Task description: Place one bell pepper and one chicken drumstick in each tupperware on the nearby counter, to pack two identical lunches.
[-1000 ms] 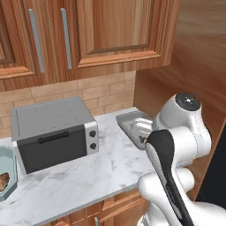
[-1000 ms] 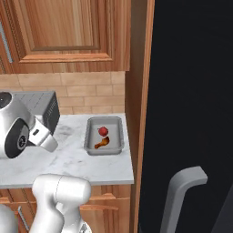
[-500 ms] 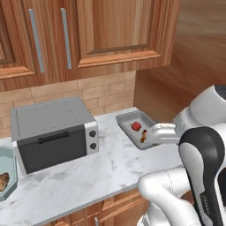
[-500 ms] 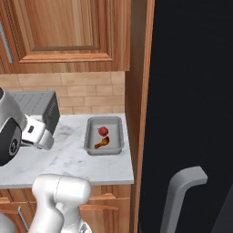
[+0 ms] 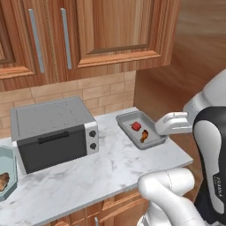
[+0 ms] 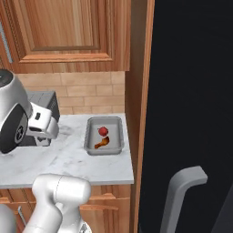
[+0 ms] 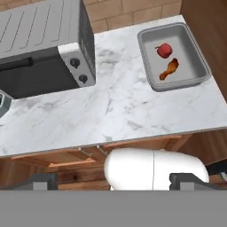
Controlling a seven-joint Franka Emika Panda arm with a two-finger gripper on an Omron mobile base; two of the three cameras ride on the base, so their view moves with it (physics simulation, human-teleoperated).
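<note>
The pincer (image 7: 113,179) hung wide open, empty. Left of the toaster oven (image 5: 53,132), a drumstick (image 5: 3,181) lay in the teal tupperware (image 5: 9,155), which the hand view cropped.

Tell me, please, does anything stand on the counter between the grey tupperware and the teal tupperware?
Yes. The toaster oven stands on the counter between them: the grey tupperware is to its right, the teal tupperware to its left.

no text can be read for certain. the robot arm (image 5: 215,167) carries small light lettering on its black link in the left base view, too blurred to make out. the toaster oven (image 5: 53,132) bears no legible label.
</note>
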